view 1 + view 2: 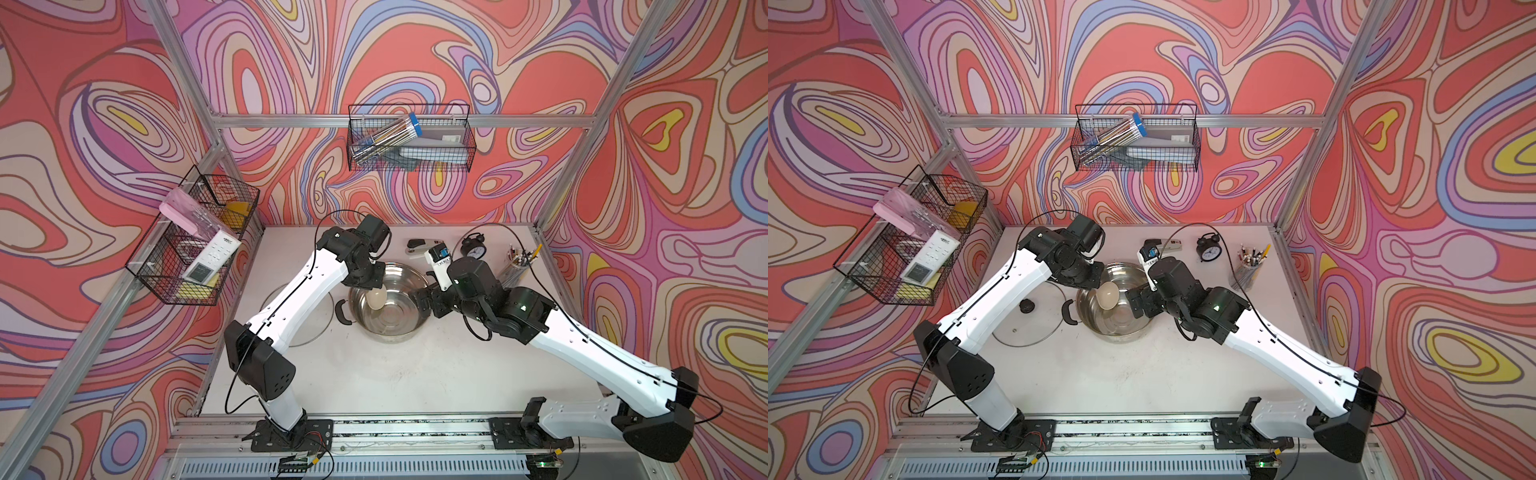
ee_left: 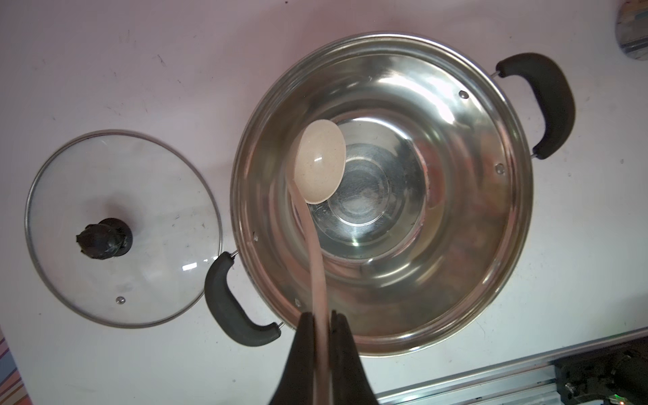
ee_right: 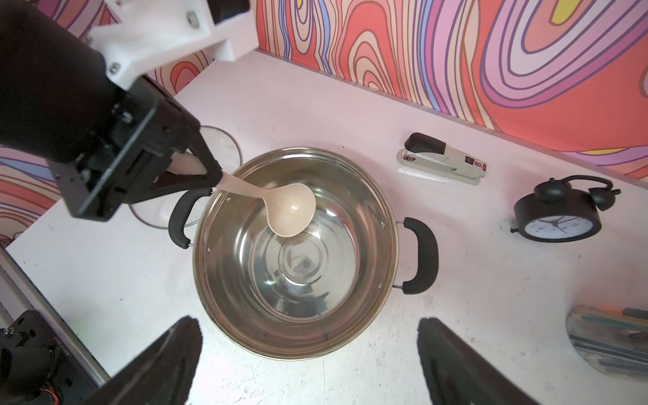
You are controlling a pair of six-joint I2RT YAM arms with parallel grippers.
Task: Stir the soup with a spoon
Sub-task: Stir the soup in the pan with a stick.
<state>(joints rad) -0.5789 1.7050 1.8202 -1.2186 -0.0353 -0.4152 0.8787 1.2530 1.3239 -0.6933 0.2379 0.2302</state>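
My left gripper point(image 2: 321, 315) is shut tight on the spoon point(image 2: 319, 168), pinching the slim handle near its end. From the fingers point(image 2: 301, 350) the handle runs straight out and down over the rim of the pot point(image 2: 456, 245). The cream bowl of the spoon sits inside the pot, hollow side up, off centre toward the wall on my left. The pot is empty but for the spoon; I cannot tell whether the spoon touches the bottom.

My right gripper point(image 3: 308, 326) is spread as wide as it goes and holds nothing. Its two black fingers point(image 3: 182, 350) stand well apart, with the near rim of the pot between them in the wrist view. In a top view this gripper point(image 1: 419, 299) is at the pot's right edge; I cannot tell whether it touches the steel.

Left of the pot, the glass lid point(image 2: 157, 196) lies flat on the table point(image 3: 491, 298), knob up, just beside the pot's left handle. Toward the back wall are a stapler point(image 3: 441, 163) and a black clock point(image 3: 557, 214). A cup of pencils point(image 1: 517, 266) stands near the right edge.
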